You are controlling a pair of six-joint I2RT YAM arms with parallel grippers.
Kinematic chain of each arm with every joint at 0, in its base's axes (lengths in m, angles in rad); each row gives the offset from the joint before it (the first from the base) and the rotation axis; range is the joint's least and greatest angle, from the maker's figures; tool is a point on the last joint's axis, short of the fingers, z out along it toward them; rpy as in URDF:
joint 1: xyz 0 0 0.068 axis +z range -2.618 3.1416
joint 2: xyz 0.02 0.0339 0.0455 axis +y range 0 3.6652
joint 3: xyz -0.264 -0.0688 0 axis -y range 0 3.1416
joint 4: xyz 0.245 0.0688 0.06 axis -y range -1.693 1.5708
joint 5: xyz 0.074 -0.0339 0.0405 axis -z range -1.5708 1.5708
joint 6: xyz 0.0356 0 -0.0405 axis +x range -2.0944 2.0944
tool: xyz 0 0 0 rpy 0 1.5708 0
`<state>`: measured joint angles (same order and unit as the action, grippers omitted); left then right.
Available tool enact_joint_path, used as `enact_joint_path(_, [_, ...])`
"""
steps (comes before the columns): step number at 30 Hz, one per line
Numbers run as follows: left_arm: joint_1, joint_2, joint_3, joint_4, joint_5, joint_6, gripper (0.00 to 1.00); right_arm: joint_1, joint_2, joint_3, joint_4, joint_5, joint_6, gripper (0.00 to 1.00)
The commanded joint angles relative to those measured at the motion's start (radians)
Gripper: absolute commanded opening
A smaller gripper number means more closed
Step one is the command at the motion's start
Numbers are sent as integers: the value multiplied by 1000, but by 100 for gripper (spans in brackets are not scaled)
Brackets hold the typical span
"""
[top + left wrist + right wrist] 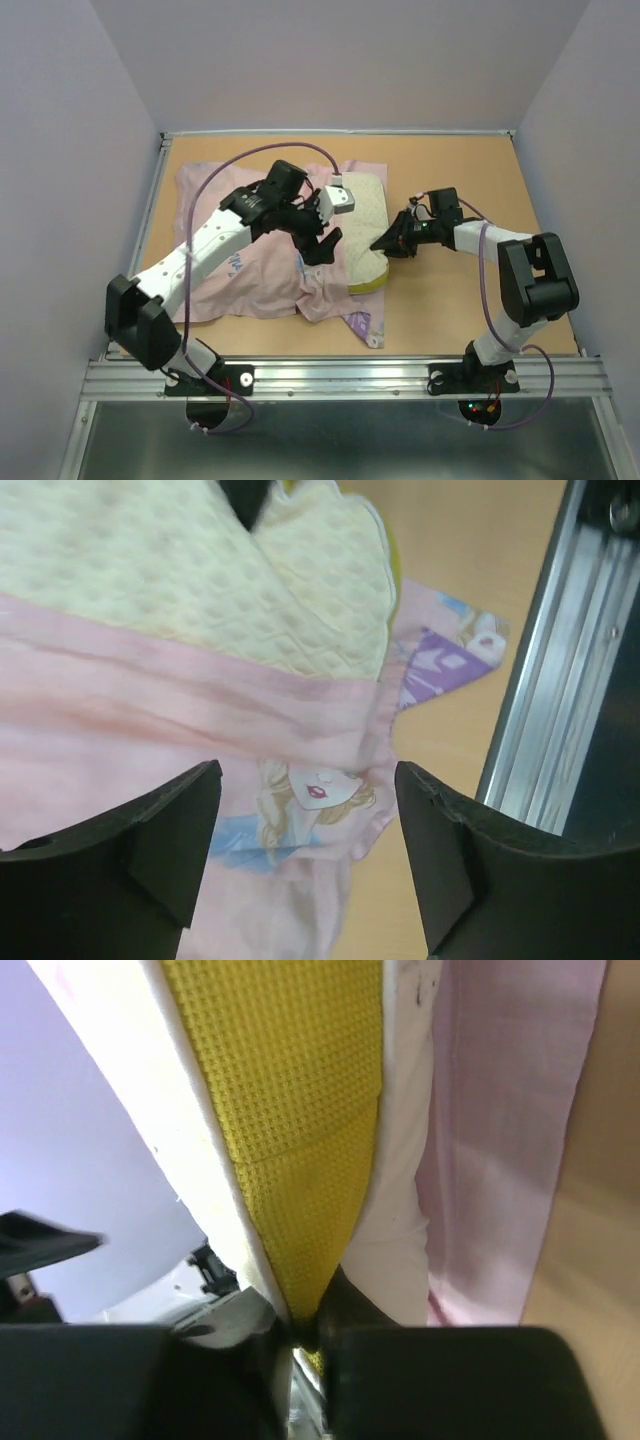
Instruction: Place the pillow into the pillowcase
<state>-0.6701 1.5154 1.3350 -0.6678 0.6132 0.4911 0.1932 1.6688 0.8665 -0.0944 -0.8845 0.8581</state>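
Note:
The cream-white dotted pillow (365, 215) lies mid-table, its left part lying under the pale pink pillowcase (240, 290). My left gripper (325, 228) hovers open over the case's edge where it meets the pillow. In the left wrist view its gripper (308, 860) has nothing between the fingers; below lie the pink pillowcase (180, 720) with a blonde princess face and the pillow (200, 580). My right gripper (385, 243) is at the pillow's right edge. In the right wrist view that gripper (310, 1330) is shut on the pillow's yellow side band (290, 1090), with pink pillowcase (500, 1110) beside it.
A purple printed corner of the pillowcase (362, 325) points toward the near edge. An aluminium rail (350, 378) runs along the table's front, also seen as the rail (550, 680) in the left wrist view. Pale walls close in the wooden table (460, 170) on three sides.

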Motion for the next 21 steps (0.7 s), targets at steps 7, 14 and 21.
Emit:
enact_joint_path(7, [-45, 21, 101, 315, -363, -440, 99, -74, -188, 28, -131, -7, -191, 81])
enact_joint_path(14, [-161, 258, 337, 335, -679, -580, 99, -296, -320, 83, -329, 142, -304, 91])
enact_joint_path(21, [-278, 495, 489, 260, -946, -647, 99, -380, -277, 88, -423, 259, -401, 90])
